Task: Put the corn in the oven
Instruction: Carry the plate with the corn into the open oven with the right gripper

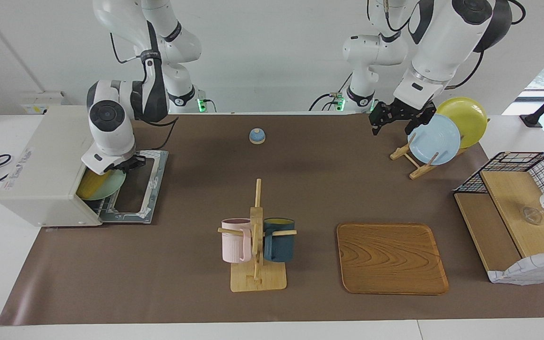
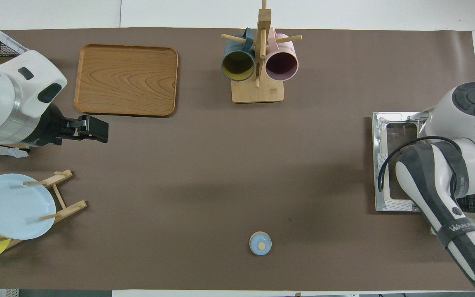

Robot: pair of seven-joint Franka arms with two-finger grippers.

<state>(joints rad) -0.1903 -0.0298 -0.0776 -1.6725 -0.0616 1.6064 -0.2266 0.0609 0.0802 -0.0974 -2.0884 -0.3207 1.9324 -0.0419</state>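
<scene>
The oven (image 1: 47, 163) stands at the right arm's end of the table, its door (image 1: 136, 189) folded down flat; the overhead view shows that door (image 2: 394, 163) too. A pale green plate (image 1: 110, 183) carrying the yellow corn (image 1: 89, 185) sits partly inside the oven's opening, and the oven's wall hides most of the corn. My right gripper (image 1: 124, 164) is shut on the plate's rim just over the door; in the overhead view the arm hides it. My left gripper (image 1: 391, 126) (image 2: 101, 130) waits open and holds nothing, over the table beside the plate rack.
A small blue bell (image 1: 257, 136) sits near the robots at mid-table. A wooden mug rack (image 1: 257, 236) holds a pink mug and a dark blue one. A wooden tray (image 1: 391, 257) lies beside it. A plate rack (image 1: 416, 163) holds blue and yellow plates. A wire shelf (image 1: 517, 165) stands at the left arm's end.
</scene>
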